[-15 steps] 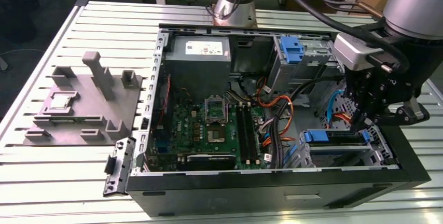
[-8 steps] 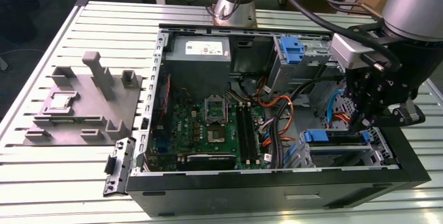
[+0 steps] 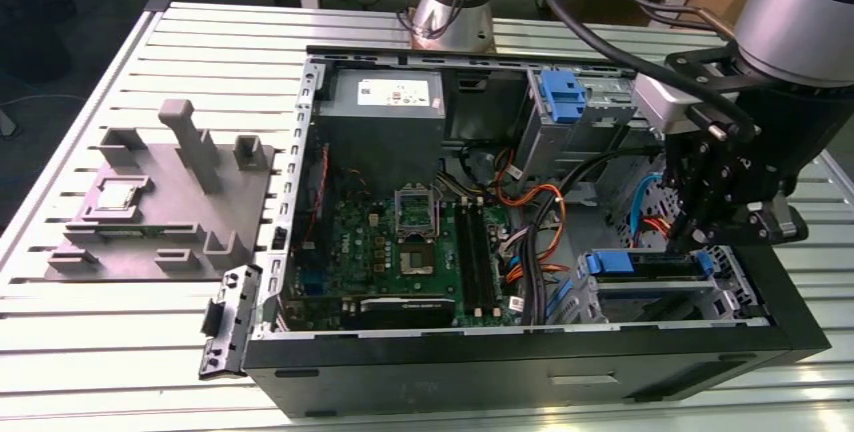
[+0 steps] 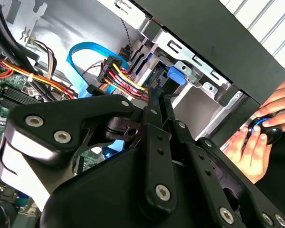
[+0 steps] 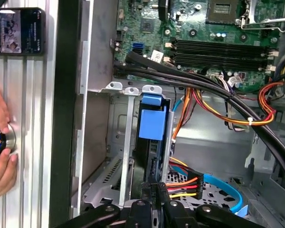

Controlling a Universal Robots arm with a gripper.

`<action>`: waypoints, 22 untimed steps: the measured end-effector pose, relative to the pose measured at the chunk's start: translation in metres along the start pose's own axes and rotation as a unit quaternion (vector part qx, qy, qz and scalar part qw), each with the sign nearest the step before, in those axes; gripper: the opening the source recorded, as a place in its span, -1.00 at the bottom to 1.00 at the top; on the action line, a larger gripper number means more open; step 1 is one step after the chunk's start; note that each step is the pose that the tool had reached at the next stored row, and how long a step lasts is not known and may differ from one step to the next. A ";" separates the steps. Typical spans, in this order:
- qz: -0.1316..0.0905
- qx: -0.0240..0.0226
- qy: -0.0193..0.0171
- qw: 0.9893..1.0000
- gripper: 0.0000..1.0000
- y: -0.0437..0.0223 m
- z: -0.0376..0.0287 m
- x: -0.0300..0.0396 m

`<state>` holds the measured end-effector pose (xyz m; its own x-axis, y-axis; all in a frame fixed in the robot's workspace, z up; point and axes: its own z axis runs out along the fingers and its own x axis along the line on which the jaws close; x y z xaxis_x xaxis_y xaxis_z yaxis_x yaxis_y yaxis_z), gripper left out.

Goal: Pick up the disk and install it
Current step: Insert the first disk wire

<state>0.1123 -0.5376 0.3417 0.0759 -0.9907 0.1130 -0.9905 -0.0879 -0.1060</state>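
Observation:
The disk (image 5: 151, 124) stands on edge in the drive bay at the front corner of the open computer case, on the exterior view's right. Its blue carrier frame (image 3: 625, 263) shows at the bay's mouth, and its dark edge runs back toward me. My gripper (image 5: 154, 189) is right over that bay (image 3: 694, 242), with its two black fingers (image 4: 157, 107) drawn close together and shut on the disk's near edge. In the second wrist view the disk's blue tab (image 4: 176, 76) sits just past the fingertips, against the bay's metal rails.
Red, yellow and orange cables (image 5: 213, 114) and a blue ribbon cable (image 4: 85, 52) crowd the bay. The motherboard (image 3: 414, 242), the power-supply box (image 3: 383, 98) and a second blue carrier (image 3: 567, 102) lie in the case. A grey stand (image 3: 167, 202) sits outside. A person's hand (image 4: 256, 137) holds a knob beside the case.

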 end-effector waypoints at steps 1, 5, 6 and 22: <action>0.001 0.000 0.000 1.000 -0.66 -0.0004 0.0003 0.0002; 0.004 -0.001 -0.003 1.000 -0.66 -0.0010 0.0010 0.0029; 0.004 -0.001 -0.006 1.000 -0.66 -0.0010 0.0011 0.0034; 0.035 -0.003 -0.013 0.999 -0.66 -0.0009 0.0057 0.0040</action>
<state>0.1141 -0.5421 0.3366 0.0090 -0.9968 0.0789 -0.9941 -0.0175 -0.1072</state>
